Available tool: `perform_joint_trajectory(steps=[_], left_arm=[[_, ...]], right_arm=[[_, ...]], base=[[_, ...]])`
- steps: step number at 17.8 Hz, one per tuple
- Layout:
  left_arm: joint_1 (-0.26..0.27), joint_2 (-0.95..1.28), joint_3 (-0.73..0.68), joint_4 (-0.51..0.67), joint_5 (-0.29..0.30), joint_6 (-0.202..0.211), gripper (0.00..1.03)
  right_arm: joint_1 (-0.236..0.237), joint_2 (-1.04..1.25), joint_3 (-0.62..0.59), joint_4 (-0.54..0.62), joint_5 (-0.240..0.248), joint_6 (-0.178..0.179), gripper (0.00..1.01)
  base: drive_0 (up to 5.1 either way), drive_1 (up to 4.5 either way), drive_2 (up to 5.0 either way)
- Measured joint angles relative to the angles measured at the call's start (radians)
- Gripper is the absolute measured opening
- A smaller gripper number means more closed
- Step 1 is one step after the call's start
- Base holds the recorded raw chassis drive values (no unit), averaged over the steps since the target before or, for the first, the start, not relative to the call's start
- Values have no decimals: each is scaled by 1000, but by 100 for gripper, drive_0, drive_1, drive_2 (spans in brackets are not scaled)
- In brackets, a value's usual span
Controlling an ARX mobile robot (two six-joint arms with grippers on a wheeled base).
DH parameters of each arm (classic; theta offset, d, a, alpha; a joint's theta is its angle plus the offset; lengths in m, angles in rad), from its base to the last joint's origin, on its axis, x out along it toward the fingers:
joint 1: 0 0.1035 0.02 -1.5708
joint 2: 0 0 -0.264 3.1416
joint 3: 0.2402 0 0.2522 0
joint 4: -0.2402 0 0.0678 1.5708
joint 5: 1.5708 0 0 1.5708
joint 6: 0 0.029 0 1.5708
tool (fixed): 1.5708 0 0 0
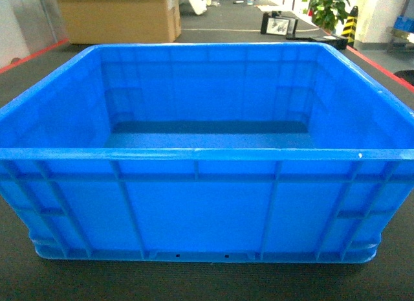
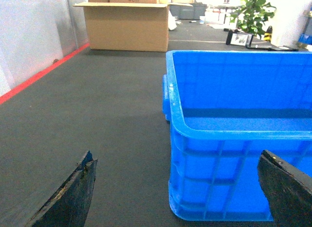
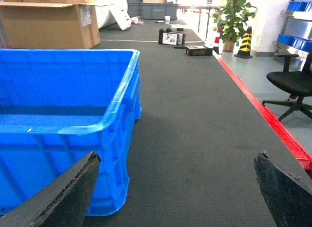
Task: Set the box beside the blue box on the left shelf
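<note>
Both pincers are gaping wide and gripping nothing, left gripper [image 2: 178,188] straddling the big bright-blue ribbed plastic crate's [image 1: 200,204] near-left corner, right gripper [image 3: 175,188] straddling its near-right corner.

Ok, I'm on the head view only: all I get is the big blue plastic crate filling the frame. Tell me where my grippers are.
Observer: Left gripper is open, its fingers straddling the near left corner of the blue plastic crate, not touching.
Operator: Now the right one.
Observer: Right gripper is open too, at the crate's near right corner; one finger sits in front of the wall.
Operator: Check clearance on my right.
Observer: A black office chair stands beyond the red floor stripe. A shelf shows in the right wrist view.
</note>
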Motion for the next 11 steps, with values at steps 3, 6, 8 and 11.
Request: perform_joint_trajectory(steps=[3,6,8,11], left_arm=[[0,0,0,0,0,0,98],[0,0,0,0,0,0,98],[0,0,0,0,0,0,98],[0,0,0,0,0,0,98]], right_arm=[[0,0,0,0,0,0,98],[0,0,0,0,0,0,98],[0,0,0,0,0,0,98],[0,0,0,0,0,0,98]], base=[[0,0,0],[0,0,0],[0,0,0],[0,0,0]])
